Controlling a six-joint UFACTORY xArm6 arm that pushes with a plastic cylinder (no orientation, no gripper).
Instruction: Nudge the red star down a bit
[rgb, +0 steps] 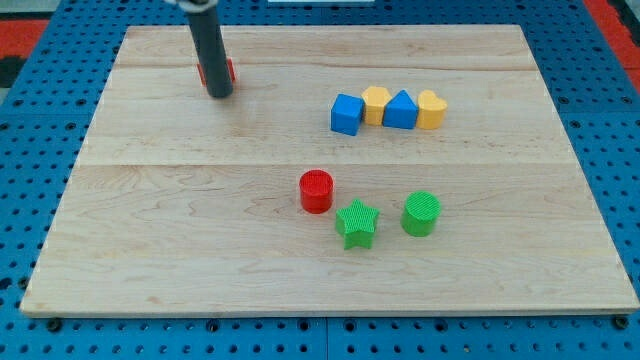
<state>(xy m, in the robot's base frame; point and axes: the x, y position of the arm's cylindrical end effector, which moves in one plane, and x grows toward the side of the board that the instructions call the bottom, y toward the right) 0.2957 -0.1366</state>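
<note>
My tip (220, 94) sits right over the red star (229, 71) near the board's top-left corner

The rod hides most of the red star, so only slivers of red show on either side of it, and I cannot tell which way its points face or whether it has a long axis. There is no claw on this rig, just the bare rod, and it holds nothing. The wooden board (180, 250) lies bare below the star all the way to the bottom edge. Well off to the view's right a row runs blue cube (346, 114), yellow block (376, 103), blue block (401, 110), yellow heart (431, 109), touching side by side. Lower centre sit the red cylinder (316, 191), green star (357, 223) and green cylinder (421, 213)
</note>
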